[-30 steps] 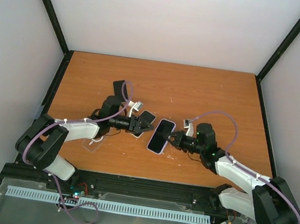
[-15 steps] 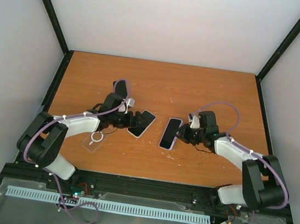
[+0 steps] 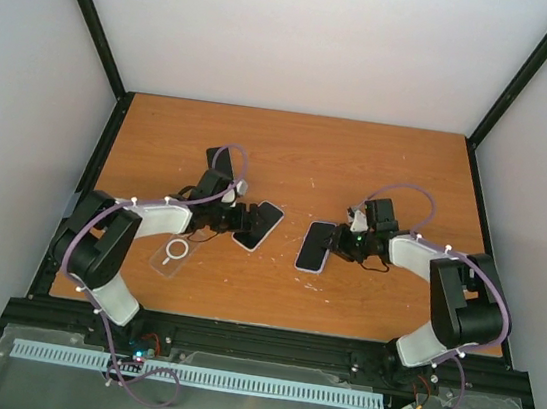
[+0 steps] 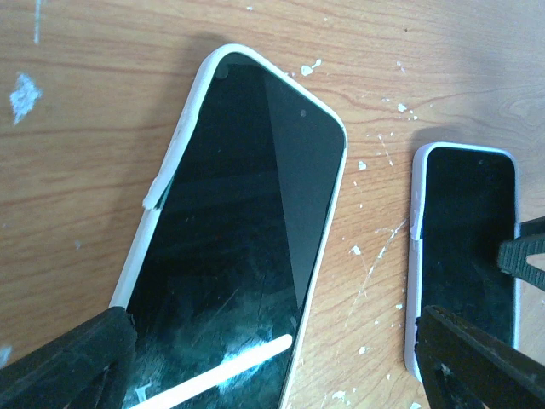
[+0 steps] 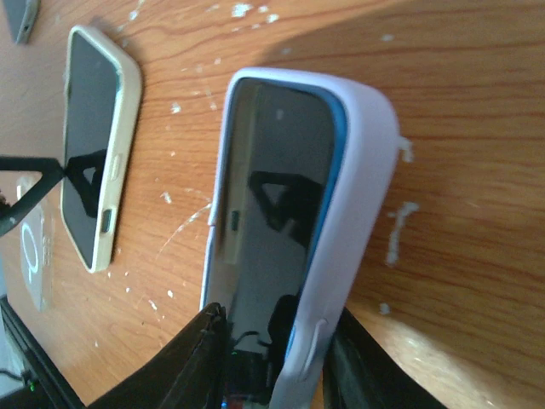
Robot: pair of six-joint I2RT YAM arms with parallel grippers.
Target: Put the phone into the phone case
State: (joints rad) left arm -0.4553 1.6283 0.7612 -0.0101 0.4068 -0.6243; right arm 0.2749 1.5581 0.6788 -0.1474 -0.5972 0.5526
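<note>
A phone (image 3: 316,246) in a lilac phone case (image 5: 362,187) rests on the table right of centre, screen up. My right gripper (image 3: 341,246) straddles its near end. The jaws (image 5: 274,328) stand a little apart, the right finger against the case's side. A second phone with a cream-white rim (image 3: 259,225) lies flat, screen up, left of centre. My left gripper (image 3: 234,222) stands wide open behind it, with that phone's (image 4: 247,230) near end between its fingers (image 4: 72,362) and untouched. The lilac-cased phone (image 4: 473,247) shows at the right of the left wrist view.
A clear case with a white ring (image 3: 174,254) lies flat near the front left, beside my left forearm. The cream-rimmed phone (image 5: 89,136) lies a short gap from the lilac one. White flecks dot the wooden table (image 3: 359,165).
My right arm swung the lilac-cased phone right and down to the table, and its jaws parted. My left gripper opened wide and came down over the cream-rimmed phone.
</note>
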